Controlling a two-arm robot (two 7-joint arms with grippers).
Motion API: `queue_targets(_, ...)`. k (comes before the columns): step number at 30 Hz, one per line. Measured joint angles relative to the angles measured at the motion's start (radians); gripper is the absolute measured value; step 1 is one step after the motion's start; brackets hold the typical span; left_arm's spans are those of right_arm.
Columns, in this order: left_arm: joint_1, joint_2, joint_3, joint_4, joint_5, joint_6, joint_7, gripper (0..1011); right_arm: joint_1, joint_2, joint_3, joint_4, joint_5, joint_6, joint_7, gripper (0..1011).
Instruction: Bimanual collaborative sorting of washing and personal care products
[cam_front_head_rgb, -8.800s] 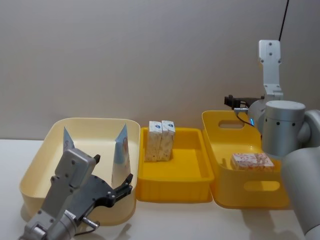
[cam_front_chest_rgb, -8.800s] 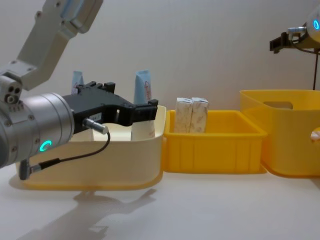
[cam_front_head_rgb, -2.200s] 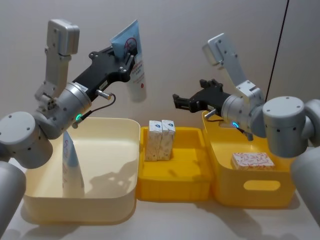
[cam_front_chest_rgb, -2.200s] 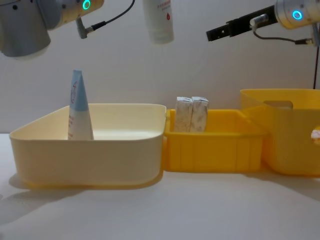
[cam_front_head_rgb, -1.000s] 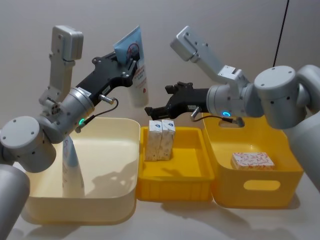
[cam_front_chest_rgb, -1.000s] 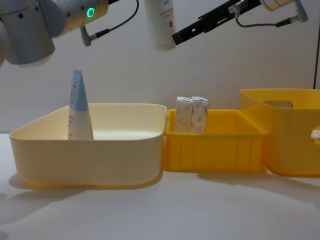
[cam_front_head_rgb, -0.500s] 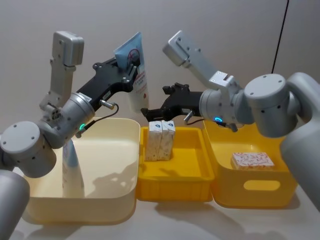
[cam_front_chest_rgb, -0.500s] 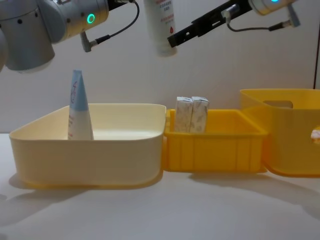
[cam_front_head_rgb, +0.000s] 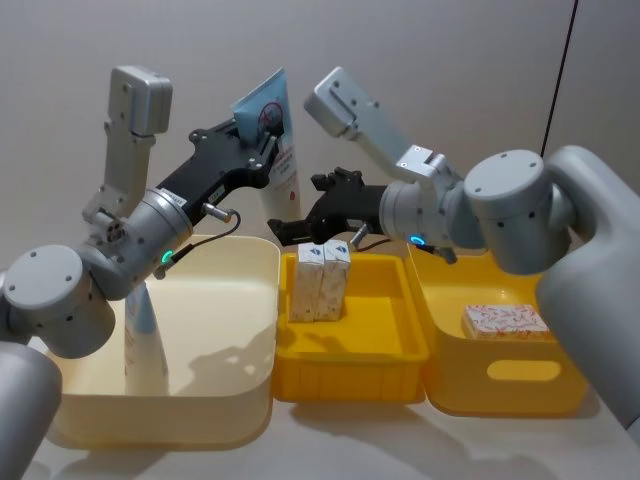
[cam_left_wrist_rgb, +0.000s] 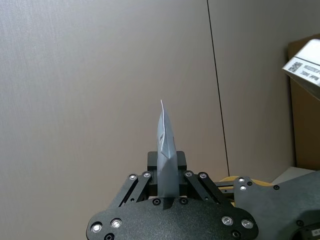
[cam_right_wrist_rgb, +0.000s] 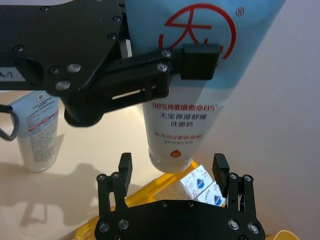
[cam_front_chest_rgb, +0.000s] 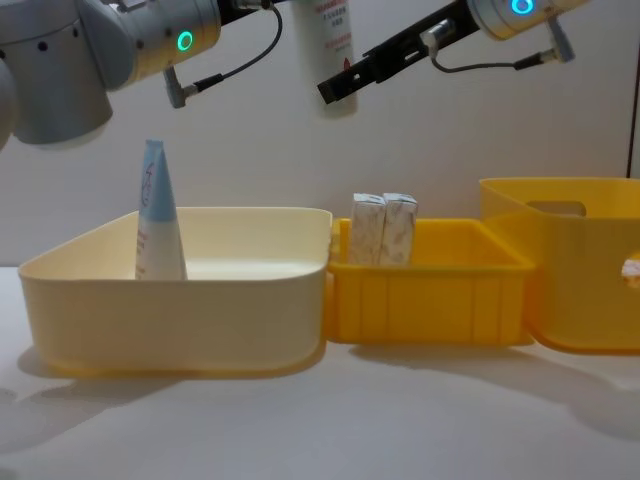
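Now, the held tube (cam_front_head_rgb: 275, 150) is gripped near its flat top end by the left gripper (cam_front_head_rgb: 262, 140), high in the upper mid-left of the head pic, cap end down. The right gripper (cam_right_wrist_rgb: 172, 157) is held wide open w/ one finger each side of the cap end; no touch is seen yet. A pass from one arm to the other is likely.

What could go wrong: if the tube is let go before it is squeezed from the right, it could be dropped onto a bin rim or the cartons (cam_front_head_rgb: 322, 278) below. If just the round cap is pinched, a slip is possible. A bump btw. the grippers is also a risk, as they are v. close.

On the tube a red ring logo w/ ® & "98%" can be read; the rest is Chinese print. A second tube (cam_front_chest_rgb: 158, 215) is stood in the cream bin (cam_front_chest_rgb: 180, 300), lower left.
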Motion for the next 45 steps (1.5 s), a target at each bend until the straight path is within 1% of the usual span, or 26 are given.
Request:
queue_targets(13, 0.007, 0.001, 0.006, -0.010, -0.007, 0.012, -0.002, 199, 0.034, -0.049, -0.016, 0.084, -0.026, -0.061, -0.034, 1001)
queue_targets(24, 0.013, 0.005, 0.009, -0.019, -0.013, 0.016, -0.002, 199, 0.068, -0.098, -0.019, 0.171, -0.033, -0.086, -0.036, 1001)
queue_targets(31, 0.015, 0.007, 0.009, -0.023, -0.013, 0.017, -0.001, 199, 0.081, -0.119, -0.016, 0.211, -0.035, -0.095, -0.039, 998)
queue_targets(36, 0.016, 0.008, 0.009, -0.024, -0.014, 0.016, 0.000, 199, 0.086, -0.128, -0.014, 0.227, -0.036, -0.099, -0.041, 897)
queue_targets(41, 0.017, 0.009, 0.009, -0.025, -0.014, 0.017, 0.001, 199, 0.091, -0.136, -0.013, 0.239, -0.036, -0.101, -0.042, 758)
queue_targets(45, 0.017, 0.009, 0.009, -0.026, -0.014, 0.016, 0.001, 199, 0.093, -0.140, -0.012, 0.246, -0.037, -0.103, -0.042, 689)
